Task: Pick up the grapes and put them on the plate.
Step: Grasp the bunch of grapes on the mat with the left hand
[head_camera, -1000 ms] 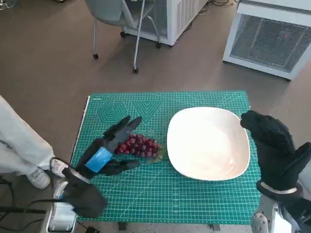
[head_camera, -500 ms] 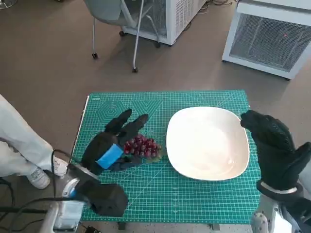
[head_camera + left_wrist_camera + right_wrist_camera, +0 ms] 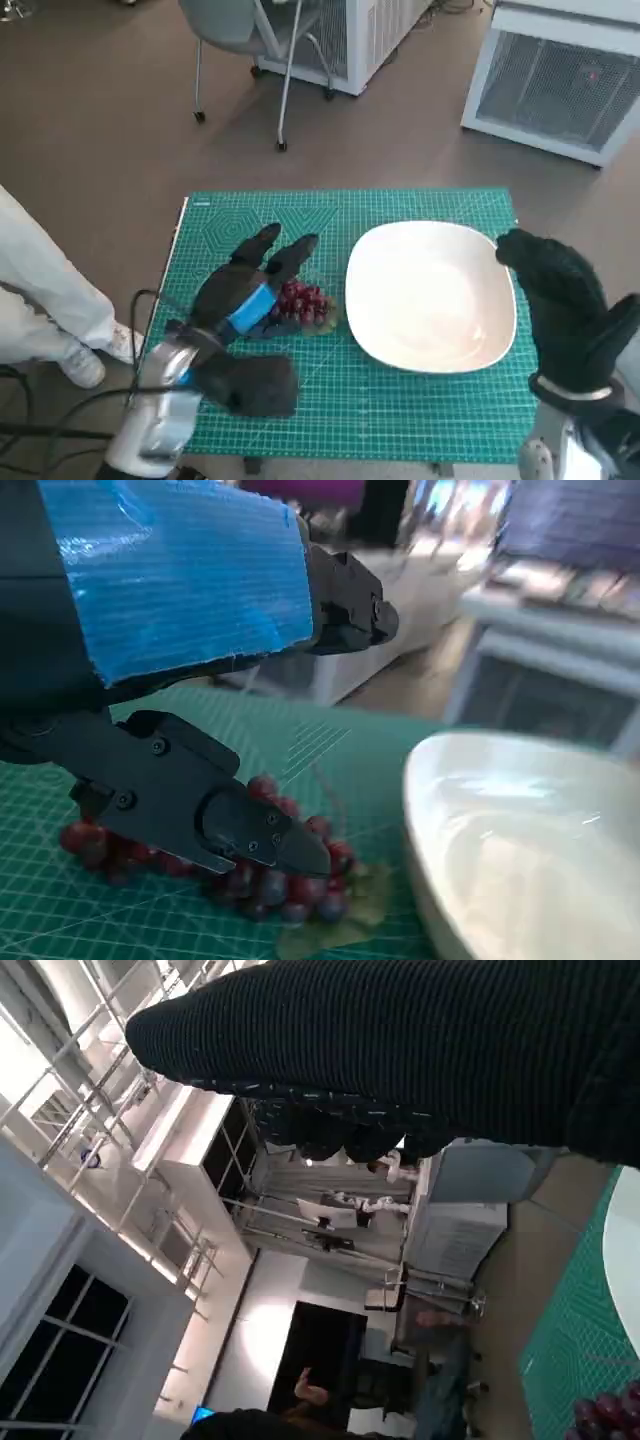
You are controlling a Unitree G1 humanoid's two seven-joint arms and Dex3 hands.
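Grapes, a small bunch of dark red ones (image 3: 303,303) with a pale green leaf at its edge, lie on the green gridded cutting mat (image 3: 420,400) a little left of the head view's centre, just beside the left rim of the plate. In the left wrist view the bunch (image 3: 270,875) sits low in the frame, partly under the black fingers.

Over the bunch is the left hand (image 3: 250,290), black with blue tape across its back, coming up from the lower left of the head view. Its fingers are spread apart, pointing toward the upper right, and they cover the left part of the bunch. From the left wrist view one black fingertip (image 3: 285,848) lies right at the top of the berries, but whether it presses on them I cannot tell; nothing is clasped in the hand.

To the right of the grapes, at the middle of the head view, stands the wide, shallow white plate (image 3: 375,320) with rounded corners; its pale rim (image 3: 430,810) fills the lower right of the left wrist view.

At the right edge of the head view the right hand (image 3: 560,300), in a black knitted glove, hangs just beside the plate's right rim; whether its fingers are parted or closed cannot be told.
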